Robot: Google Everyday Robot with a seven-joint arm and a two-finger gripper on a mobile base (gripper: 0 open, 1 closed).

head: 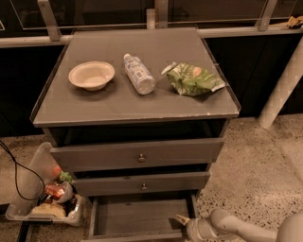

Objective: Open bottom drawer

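Pulling explains why our gripper (186, 226) sits at the bottom drawer's (137, 215) right front corner; it is now open.

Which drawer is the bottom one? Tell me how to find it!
Find the grey cabinet with a bowl on top. The bottom drawer sits lowest, the gripper at its front corner. Only it is pulled far out, its plain inside showing.

Speckled terrazzo floor (255, 156); dark glass wall (94, 12), metal rail (28, 41); dim light.
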